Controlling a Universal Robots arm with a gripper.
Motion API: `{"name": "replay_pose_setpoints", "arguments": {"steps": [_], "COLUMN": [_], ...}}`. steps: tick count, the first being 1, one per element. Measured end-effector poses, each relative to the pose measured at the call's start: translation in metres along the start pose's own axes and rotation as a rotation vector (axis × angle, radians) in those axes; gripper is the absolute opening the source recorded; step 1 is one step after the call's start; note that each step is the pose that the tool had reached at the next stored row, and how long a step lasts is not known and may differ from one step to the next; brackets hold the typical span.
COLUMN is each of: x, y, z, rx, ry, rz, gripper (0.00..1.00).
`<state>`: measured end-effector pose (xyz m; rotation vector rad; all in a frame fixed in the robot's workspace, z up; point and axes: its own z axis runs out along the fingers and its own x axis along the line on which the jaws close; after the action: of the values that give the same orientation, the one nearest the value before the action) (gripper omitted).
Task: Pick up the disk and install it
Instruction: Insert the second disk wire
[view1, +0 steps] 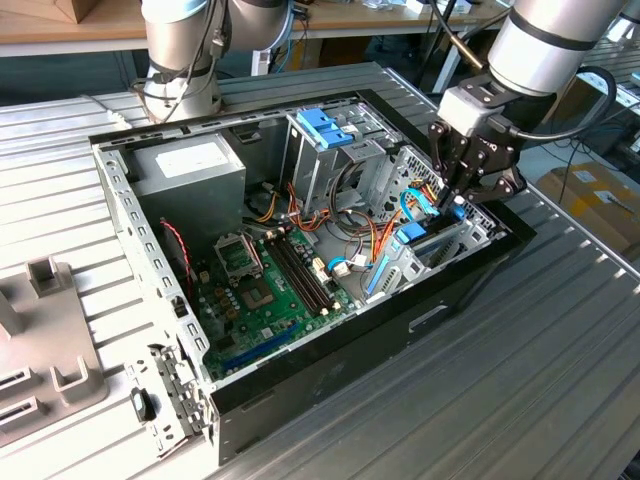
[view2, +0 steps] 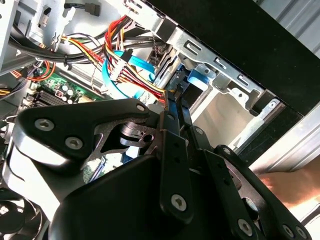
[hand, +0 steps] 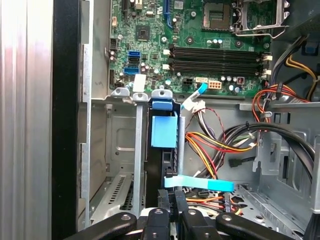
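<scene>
Exterior view: gripper (view1: 452, 196) is reaching down into the drive bay at the case (view1: 330, 390) corner on the exterior view's right. In the first wrist view the disk (hand: 164, 131) is standing on edge in the bay slot, directly beyond the fingertips, its long axis running away from them along the slot; its blue plastic frame is showing against bare stamped steel. The black fingers are lying together, apparently pinching the disk's near edge.

Open computer case (view1: 330, 385), motherboard (view1: 265, 290), grey power supply (view1: 190, 165).
</scene>
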<state>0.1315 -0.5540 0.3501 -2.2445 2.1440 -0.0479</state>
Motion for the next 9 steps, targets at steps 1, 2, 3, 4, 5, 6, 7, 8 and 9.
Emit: {"name": "replay_pose_setpoints", "arguments": {"steps": [1, 2, 3, 4, 5, 6, 7, 8, 9], "x": [0.0, 0.0, 0.0001, 0.0002, 0.0002, 0.0002, 0.0002, 0.0002, 0.0002], "y": [0.0, 0.0001, 0.0002, 0.0002, 0.0002, 0.0002, 0.0002, 0.0002, 0.0002], "z": [0.0003, 0.0009, 0.0019, 0.0025, 0.003, 0.0033, 0.0034, 0.0035, 0.0036], "rx": [0.0, -0.0002, -0.0009, -0.0016, -0.0026, -0.0033, -0.0034, -0.0034, -0.0034], "ry": [0.0001, 0.0002, 0.0004, 0.0006, 0.0009, 0.0009, 0.0006, 0.0001, -0.0002], "rz": [0.003, 0.007, 0.012, 0.014, 0.017, 0.019, 0.021, 0.021, 0.021], "gripper": [0.16, 0.16, 0.16, 0.16, 0.16, 0.16, 0.16, 0.16, 0.16]}}
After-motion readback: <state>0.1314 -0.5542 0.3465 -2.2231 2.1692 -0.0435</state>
